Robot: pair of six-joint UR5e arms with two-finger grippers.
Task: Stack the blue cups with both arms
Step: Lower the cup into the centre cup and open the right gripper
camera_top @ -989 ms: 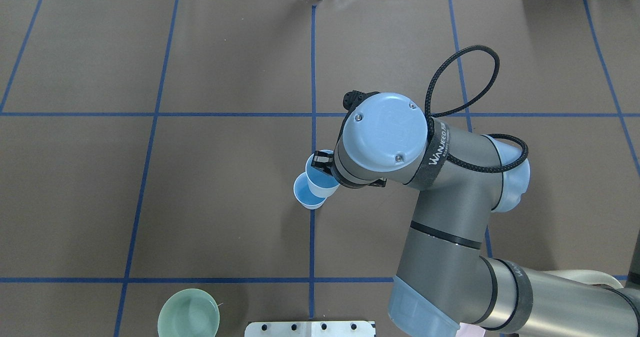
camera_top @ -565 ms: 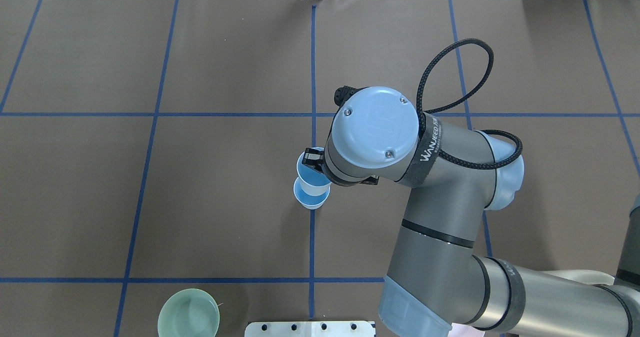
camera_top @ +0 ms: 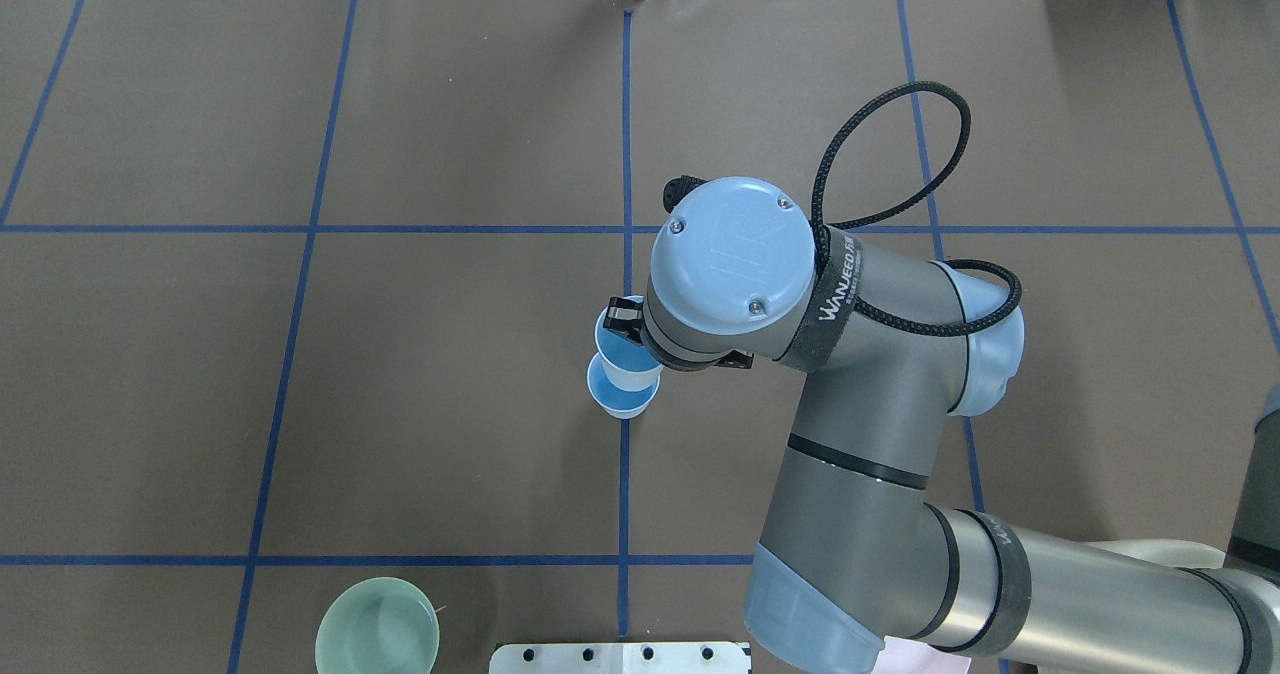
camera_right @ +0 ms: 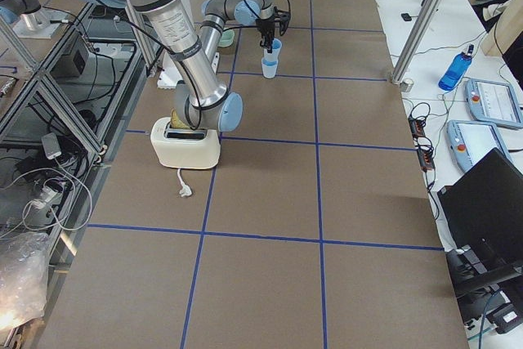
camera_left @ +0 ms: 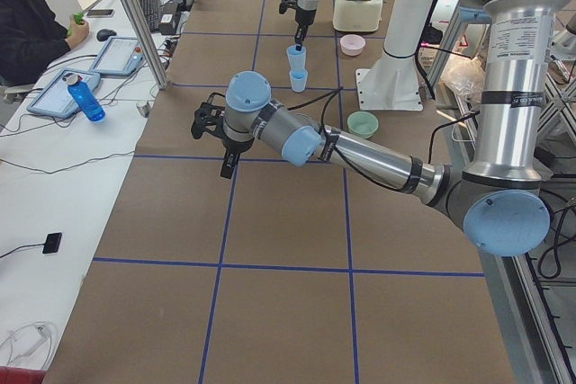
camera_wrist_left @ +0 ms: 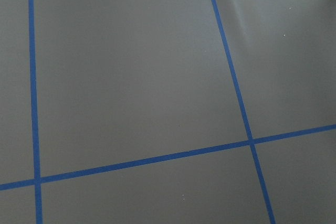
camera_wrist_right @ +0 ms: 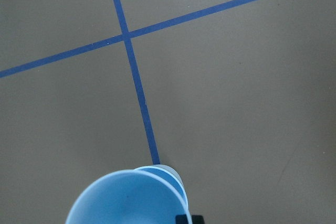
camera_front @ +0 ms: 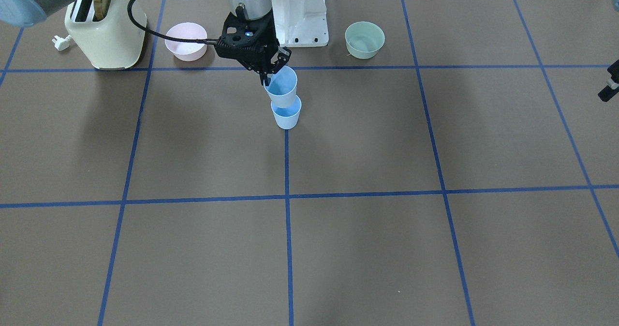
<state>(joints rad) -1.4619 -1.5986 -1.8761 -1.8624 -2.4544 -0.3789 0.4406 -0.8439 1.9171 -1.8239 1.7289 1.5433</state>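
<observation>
One blue cup (camera_front: 286, 114) stands upright on the table's blue centre line; it also shows in the overhead view (camera_top: 622, 398). My right gripper (camera_front: 267, 77) is shut on the rim of the second blue cup (camera_front: 281, 87) and holds it slightly tilted just above the standing one, its base at that cup's rim. Whether the two touch I cannot tell. The right wrist view shows the held cup (camera_wrist_right: 128, 199) over the lower cup's rim (camera_wrist_right: 169, 173). My left gripper (camera_left: 224, 156) hangs over bare table far to my left, away from the cups; I cannot tell whether it is open or shut.
A green bowl (camera_front: 364, 39), a pink bowl (camera_front: 186, 41) and a cream toaster (camera_front: 104, 31) stand near the white pedestal (camera_front: 300, 11) at my side of the table. An operator sits at a side desk in the exterior left view.
My right arm has moved slightly left with the held cup, which is still just above the standing cup.
</observation>
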